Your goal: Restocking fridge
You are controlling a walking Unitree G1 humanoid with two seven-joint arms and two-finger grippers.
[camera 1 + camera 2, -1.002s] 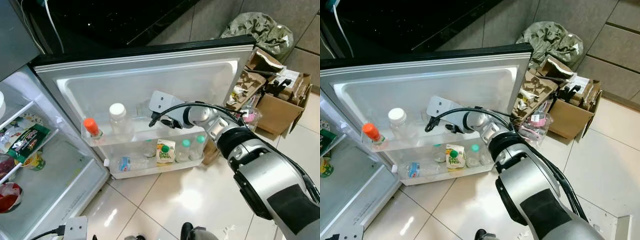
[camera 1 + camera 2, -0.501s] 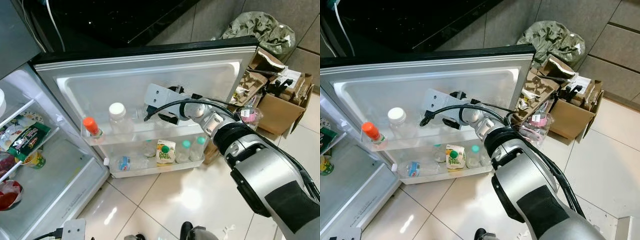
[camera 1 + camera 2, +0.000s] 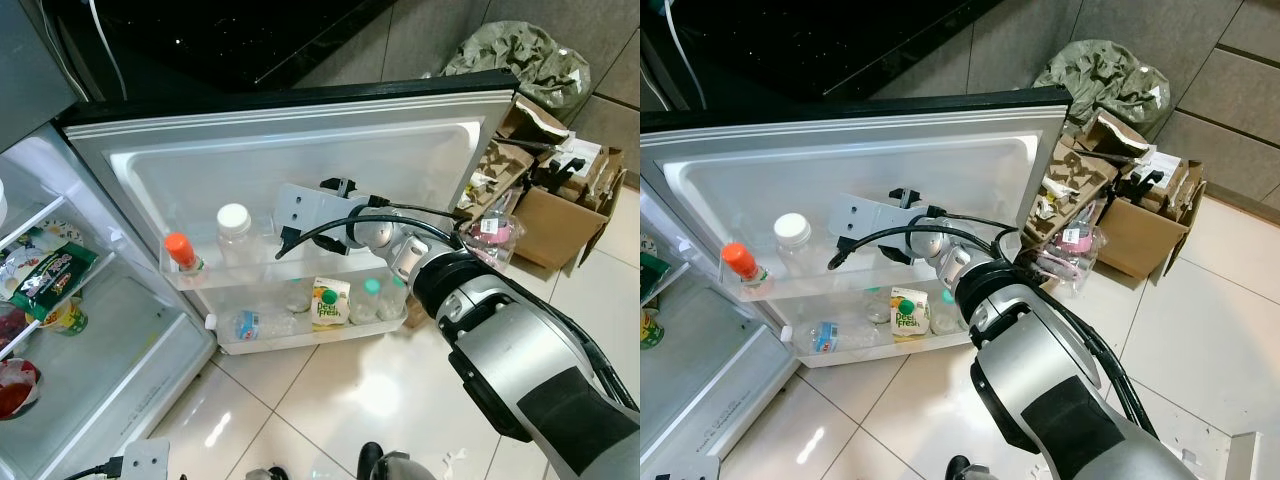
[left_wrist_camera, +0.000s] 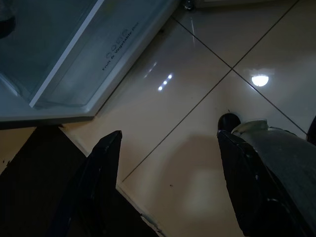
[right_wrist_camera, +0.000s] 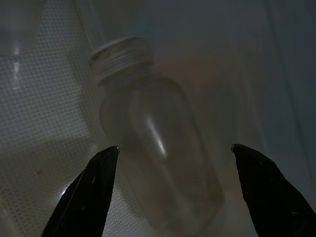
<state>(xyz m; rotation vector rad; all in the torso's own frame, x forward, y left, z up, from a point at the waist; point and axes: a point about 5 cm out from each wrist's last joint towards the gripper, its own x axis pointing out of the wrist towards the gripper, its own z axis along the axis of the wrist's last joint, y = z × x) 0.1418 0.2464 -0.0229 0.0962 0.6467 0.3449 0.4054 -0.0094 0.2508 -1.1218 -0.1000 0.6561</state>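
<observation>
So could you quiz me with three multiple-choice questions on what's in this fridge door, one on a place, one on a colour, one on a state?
1. Where is the right gripper?
A. at the door's upper shelf
B. inside the main fridge compartment
C. down by the floor

2. What colour is the cap of the leftmost bottle on the upper shelf?
A. green
B. orange
C. blue

3. How do the right gripper's fingers stand?
A. shut on a carton
B. shut on nothing
C. open, facing a clear bottle

Answers:
1 A, the arm reaches in at the upper shelf.
2 B, that cap is orange.
3 C, the wrist view shows both fingers spread apart with the bottle beyond them.
</observation>
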